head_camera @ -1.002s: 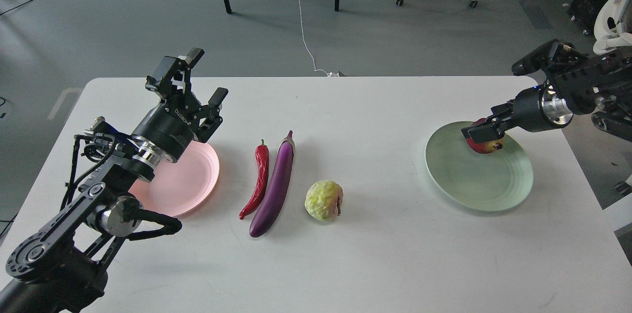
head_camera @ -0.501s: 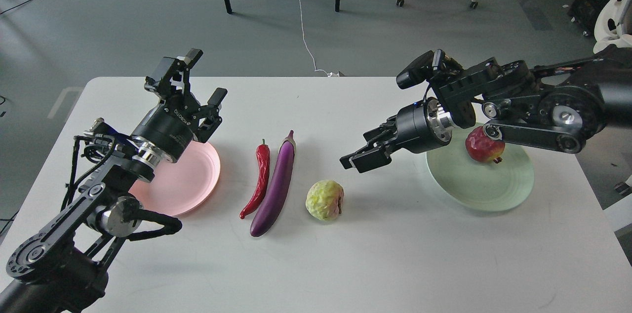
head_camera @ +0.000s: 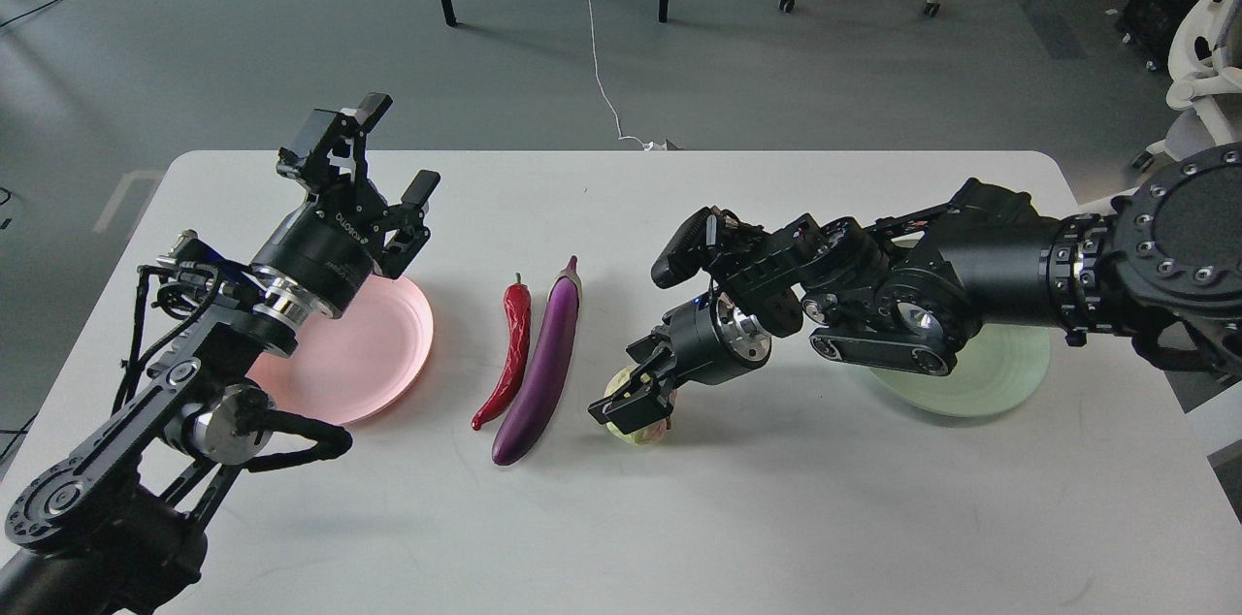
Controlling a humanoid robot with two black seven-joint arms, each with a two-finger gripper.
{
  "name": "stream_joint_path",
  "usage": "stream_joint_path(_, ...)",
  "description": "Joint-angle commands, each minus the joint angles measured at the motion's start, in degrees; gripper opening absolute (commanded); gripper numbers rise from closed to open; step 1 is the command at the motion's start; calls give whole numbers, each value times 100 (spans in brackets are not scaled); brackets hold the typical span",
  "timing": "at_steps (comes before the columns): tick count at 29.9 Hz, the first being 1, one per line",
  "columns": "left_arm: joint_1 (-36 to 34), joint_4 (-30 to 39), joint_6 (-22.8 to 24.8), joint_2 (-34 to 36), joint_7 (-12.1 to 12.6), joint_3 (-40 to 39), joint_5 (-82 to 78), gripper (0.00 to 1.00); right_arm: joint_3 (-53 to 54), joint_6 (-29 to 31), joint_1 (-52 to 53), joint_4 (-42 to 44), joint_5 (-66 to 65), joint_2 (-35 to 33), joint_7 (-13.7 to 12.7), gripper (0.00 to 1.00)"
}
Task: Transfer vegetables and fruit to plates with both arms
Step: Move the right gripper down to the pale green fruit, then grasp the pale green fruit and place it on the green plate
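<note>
Our right gripper (head_camera: 631, 402) has its black fingers (head_camera: 613, 411) lowered around the yellow-green fruit (head_camera: 642, 431), one on each side of it; only a pale sliver of the fruit shows beneath and between them. We cannot tell whether the fingers are pressing on the fruit or merely straddling it. The fruit sits on the white bench (head_camera: 776, 518), just right of the eggplant.

Our left gripper (head_camera: 383, 145) is raised above the far edge of the pink plate (head_camera: 369, 353), its fingers (head_camera: 374, 109) spread apart and pointing up and away from us, with nothing between them.

Outward from the right gripper, our right arm (head_camera: 970, 275) stretches in from the right edge, low across the bench. It covers most of the pale mint green plate (head_camera: 1009, 372), so only the plate's near rim shows and we cannot see what lies on it. Our left arm (head_camera: 194, 372) rises from the lower left corner and hides the left part of the pink plate.

Between the two plates, the purple eggplant (head_camera: 543, 363) lies lengthwise, stem cap pointing away from us. The red chili pepper (head_camera: 509, 353) lies just beside it on the left, green stem also at the far end, its near tip touching or almost touching the eggplant.
</note>
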State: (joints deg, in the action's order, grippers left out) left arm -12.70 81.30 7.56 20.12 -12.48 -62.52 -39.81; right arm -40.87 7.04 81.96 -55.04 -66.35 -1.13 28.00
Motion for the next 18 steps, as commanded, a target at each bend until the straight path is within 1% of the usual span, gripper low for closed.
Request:
stream_joint_path(1,4,0,-9,1,0,-15,8,98,-167,-1,-13,72,0,43,0,84)
stream_joint_path(2,4,0,-9,1,0,-15,8,98,-202,-1,-13,89,0,43,0,78)
stream_joint_path(4,4,0,-9,1,0,-15,8,98,-246,8,-13,90,0,34,0,62)
stream_joint_path(7,4,0,0,1,0,-6,8,98,-255,-1,-13,90,0,34,0,32)
stream_joint_path(8,4,0,0,1,0,-6,8,98,-255,-1,-5,81,0,34,0,30)
stream_joint_path(11,4,0,0,18,0,-15,8,98,-246,-1,100,55,8,-1,0,29)
stream_joint_path(13,-5,0,0,27,0,-24,8,98,-211,-1,354,19,17,-158,0,29)
stream_joint_path(16,-5,0,9,80,0,-24,17,98,-194,-1,846,-339,0,-746,0,31)
stream_joint_path(18,4,0,9,80,-9,-15,9,98,-220,17,1137,-691,-62,-1317,0,32)
